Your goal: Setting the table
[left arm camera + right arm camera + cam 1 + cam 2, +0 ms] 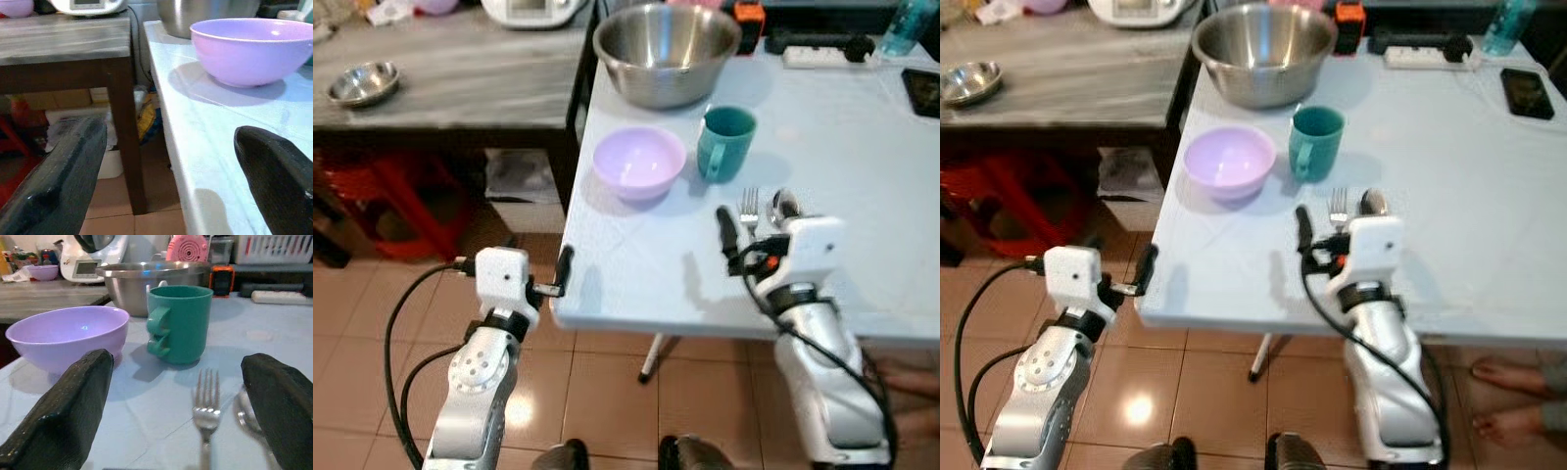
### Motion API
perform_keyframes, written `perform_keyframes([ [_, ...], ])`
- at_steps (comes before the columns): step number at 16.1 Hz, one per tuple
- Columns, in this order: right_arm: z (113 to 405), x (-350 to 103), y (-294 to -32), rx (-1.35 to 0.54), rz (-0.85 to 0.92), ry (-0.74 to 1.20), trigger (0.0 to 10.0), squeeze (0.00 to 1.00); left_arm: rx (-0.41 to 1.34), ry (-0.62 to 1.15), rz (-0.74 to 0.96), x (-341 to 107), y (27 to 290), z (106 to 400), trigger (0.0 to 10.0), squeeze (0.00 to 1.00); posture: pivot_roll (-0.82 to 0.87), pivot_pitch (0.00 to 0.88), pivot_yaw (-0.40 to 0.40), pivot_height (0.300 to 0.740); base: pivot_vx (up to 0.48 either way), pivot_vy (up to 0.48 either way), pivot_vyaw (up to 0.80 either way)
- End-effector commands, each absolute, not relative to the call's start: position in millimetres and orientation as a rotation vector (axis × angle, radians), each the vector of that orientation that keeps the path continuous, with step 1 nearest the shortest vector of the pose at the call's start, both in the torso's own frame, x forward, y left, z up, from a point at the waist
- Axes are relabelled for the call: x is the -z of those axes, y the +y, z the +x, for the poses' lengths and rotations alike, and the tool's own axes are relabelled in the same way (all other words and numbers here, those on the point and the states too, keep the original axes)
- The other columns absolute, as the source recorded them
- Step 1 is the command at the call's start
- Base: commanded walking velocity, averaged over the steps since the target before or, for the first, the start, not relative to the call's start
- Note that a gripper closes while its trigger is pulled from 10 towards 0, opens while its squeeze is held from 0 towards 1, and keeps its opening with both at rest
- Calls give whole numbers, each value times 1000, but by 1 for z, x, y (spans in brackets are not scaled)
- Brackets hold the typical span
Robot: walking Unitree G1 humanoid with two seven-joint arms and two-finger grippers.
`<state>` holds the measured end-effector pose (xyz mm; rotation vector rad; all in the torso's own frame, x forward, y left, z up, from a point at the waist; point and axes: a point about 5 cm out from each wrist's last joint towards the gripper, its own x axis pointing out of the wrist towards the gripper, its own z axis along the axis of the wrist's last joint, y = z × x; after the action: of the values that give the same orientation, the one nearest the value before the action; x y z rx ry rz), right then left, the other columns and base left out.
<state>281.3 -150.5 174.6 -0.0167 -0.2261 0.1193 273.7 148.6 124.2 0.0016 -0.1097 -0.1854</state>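
On the pale blue table (636, 284) stand a lilac bowl (639, 162) and a teal mug (724, 144) side by side. In front of the mug lie a fork (749, 208) and a spoon (785, 205). My right gripper (756, 227) hovers open over their handles; in the right wrist view the fork (206, 413) and spoon (246, 415) lie between its fingers (63, 416), with the mug (178, 323) and bowl (66, 335) beyond. My left gripper (543, 266) is open at the table's front left corner, one finger (276, 181) over the tabletop, facing the bowl (249, 49).
A large steel bowl (666, 51) stands behind the mug. A power strip (822, 54), a phone (922, 90) and a bottle (906, 24) lie at the back right. A wooden side table (460, 93) on the left carries a small steel bowl (362, 83). A person's bare feet (1508, 377) are under the table's right side.
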Motion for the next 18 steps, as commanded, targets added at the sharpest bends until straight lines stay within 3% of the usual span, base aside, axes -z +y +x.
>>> perform_keyframes([
  [1,283,-171,-146,-149,-14,-202,10000,0,183,-117,9,-126,152,273,10000,0,-146,199,36,740,0,0,0],
  [6,285,-174,-144,-193,-8,-188,10000,0,188,-118,-1,-126,151,272,10000,0,-148,206,37,740,0,0,0],
  [11,301,-195,-144,-254,-188,-249,10000,0,196,-138,-12,-134,149,279,10000,0,-150,211,45,740,0,0,0],
  [14,307,-203,-136,-333,-278,-278,10000,0,266,-127,-51,-133,141,277,10000,0,-151,220,48,740,0,0,0],
  [16,310,-203,-129,-435,-335,-277,10000,0,401,-188,25,-140,129,273,10000,0,-144,226,46,740,0,0,0],
  [18,314,-199,-125,-536,-308,-223,10000,0,435,-180,14,-142,128,272,10000,0,-137,235,48,740,0,0,0],
])
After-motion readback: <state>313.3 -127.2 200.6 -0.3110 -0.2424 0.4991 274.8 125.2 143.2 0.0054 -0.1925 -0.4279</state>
